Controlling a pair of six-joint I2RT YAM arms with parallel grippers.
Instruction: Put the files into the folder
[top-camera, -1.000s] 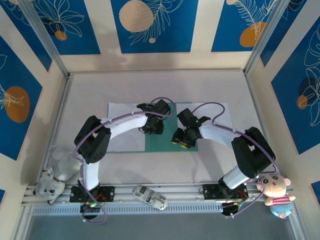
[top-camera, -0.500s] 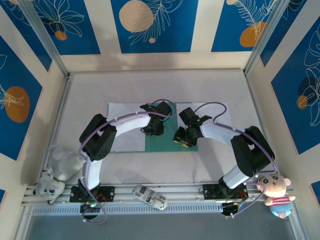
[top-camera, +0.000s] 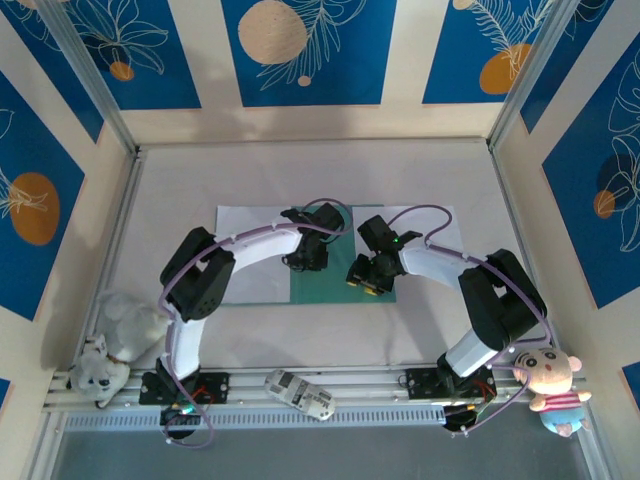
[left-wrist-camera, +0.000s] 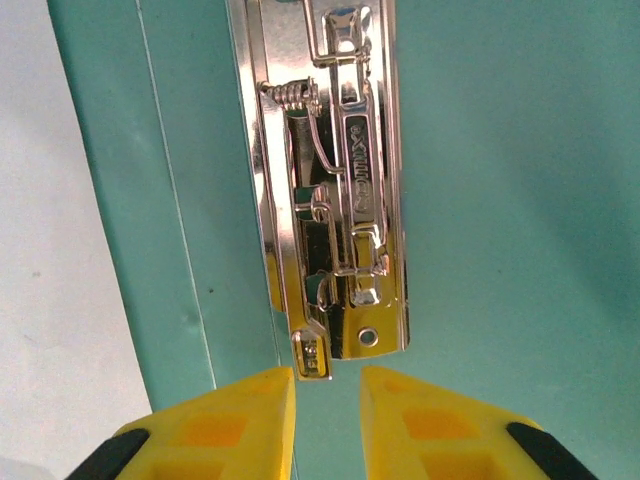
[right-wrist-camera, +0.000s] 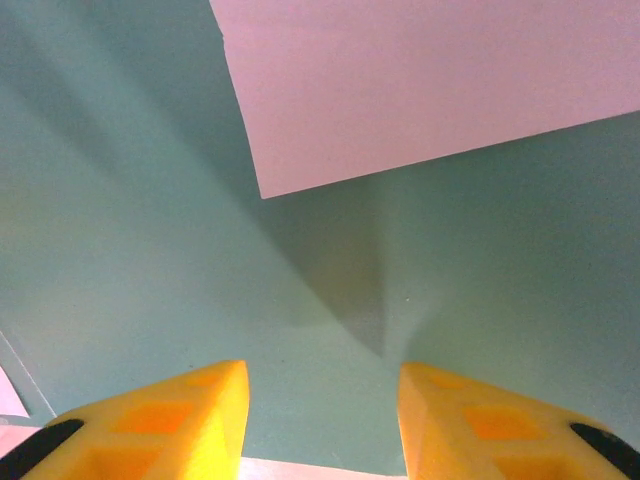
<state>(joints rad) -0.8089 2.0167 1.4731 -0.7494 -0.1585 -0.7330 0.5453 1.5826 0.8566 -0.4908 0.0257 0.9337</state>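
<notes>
Top external: flat teal-green card folder (top-camera: 335, 292) lies open on the pale table (top-camera: 300, 175), with plain white paper sheets (top-camera: 250, 250) on either side of the bare teal strip. Left gripper (top-camera: 303, 258) sits over the spine. Left wrist: its yellow fingertips (left-wrist-camera: 230, 420) are a narrow gap apart at the end of the shiny metal clip (left-wrist-camera: 345, 200); can't tell if they pinch it. Right gripper (top-camera: 365, 282) has jaws spread with nothing between them, over bare teal cover near a sheet corner.
</notes>
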